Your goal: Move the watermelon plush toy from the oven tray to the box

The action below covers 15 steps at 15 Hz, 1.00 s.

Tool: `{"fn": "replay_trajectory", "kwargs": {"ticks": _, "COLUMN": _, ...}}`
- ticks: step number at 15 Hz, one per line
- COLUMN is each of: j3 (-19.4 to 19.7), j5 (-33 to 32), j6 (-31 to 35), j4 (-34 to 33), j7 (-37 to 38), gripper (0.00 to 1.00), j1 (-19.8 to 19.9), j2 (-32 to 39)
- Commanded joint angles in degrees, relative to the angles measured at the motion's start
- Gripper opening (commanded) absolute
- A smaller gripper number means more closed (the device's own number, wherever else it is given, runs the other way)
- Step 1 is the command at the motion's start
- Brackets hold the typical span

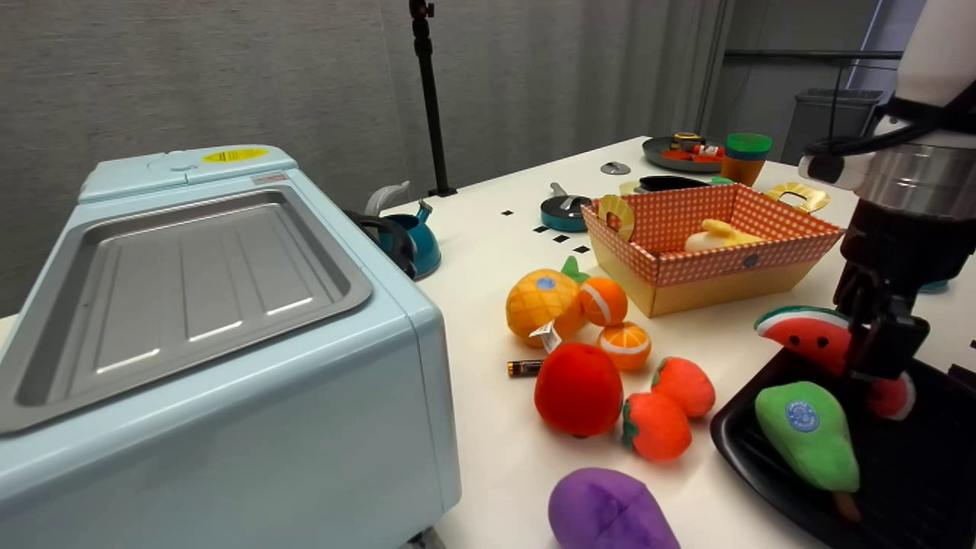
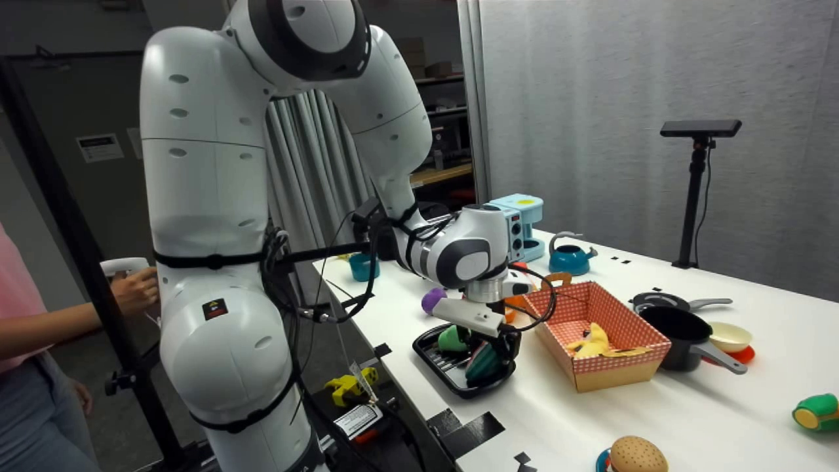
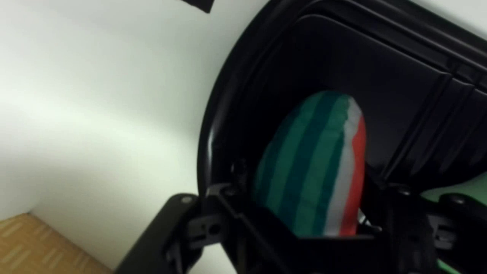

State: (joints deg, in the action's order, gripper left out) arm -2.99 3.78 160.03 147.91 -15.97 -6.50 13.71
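Note:
The watermelon plush toy point(image 1: 808, 339) lies tilted in the black oven tray point(image 1: 730, 438), with one end up at the rim. In the wrist view the toy point(image 3: 312, 160) shows its green striped rind and a red edge. My gripper point(image 1: 888, 343) is low over the tray, pointing down. Its fingers point(image 3: 306, 173) are wide apart on either side of the toy. A small gap shows at the right finger; contact on the left is too dark to tell. The box point(image 1: 732, 271), red-checked with a tan outside, stands beside the tray. It also shows in an exterior view point(image 2: 616, 379).
A green plush point(image 1: 812, 435) shares the tray. A yellow plush point(image 1: 724, 236) lies in the box. Several plush fruits, including a round red one point(image 1: 579, 389), lie beside the tray. A pale-blue appliance point(image 1: 229, 450) and pots point(image 2: 678, 337) stand on the table.

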Motion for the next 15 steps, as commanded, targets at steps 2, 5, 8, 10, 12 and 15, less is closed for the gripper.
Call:
{"fn": "replay_trajectory", "kwargs": {"ticks": 2, "j3": 0.4, "j5": -5.6, "j6": 1.4, "j4": 0.4, "j7": 4.2, "gripper": 0.32, "j1": 0.8, "j2": -1.4}}
{"fn": "replay_trajectory", "kwargs": {"ticks": 5, "j3": 0.4, "j5": -7.6, "j6": -0.2, "j4": 0.8, "j7": 5.7, "gripper": 0.10, "j1": 0.7, "j2": -4.3}}
{"fn": "replay_trajectory", "kwargs": {"ticks": 8, "j3": -0.3, "j5": -9.3, "j6": -1.8, "j4": 0.6, "j7": 6.1, "gripper": 0.00, "j1": 0.2, "j2": -8.2}}
{"fn": "replay_trajectory", "kwargs": {"ticks": 10, "j3": -1.0, "j5": -9.7, "j6": -2.9, "j4": -0.7, "j7": 6.0, "gripper": 0.02, "j1": 0.0, "j2": -10.8}}
{"fn": "replay_trajectory", "kwargs": {"ticks": 12, "j3": -0.8, "j5": -13.0, "j6": -2.4, "j4": -3.0, "j7": 7.1, "gripper": 0.03, "j1": -0.2, "j2": -12.5}}
{"fn": "replay_trajectory", "kwargs": {"ticks": 15, "j3": -0.3, "j5": -17.8, "j6": -0.2, "j4": -7.6, "j7": 8.2, "gripper": 0.03, "j1": 0.8, "j2": -12.2}}
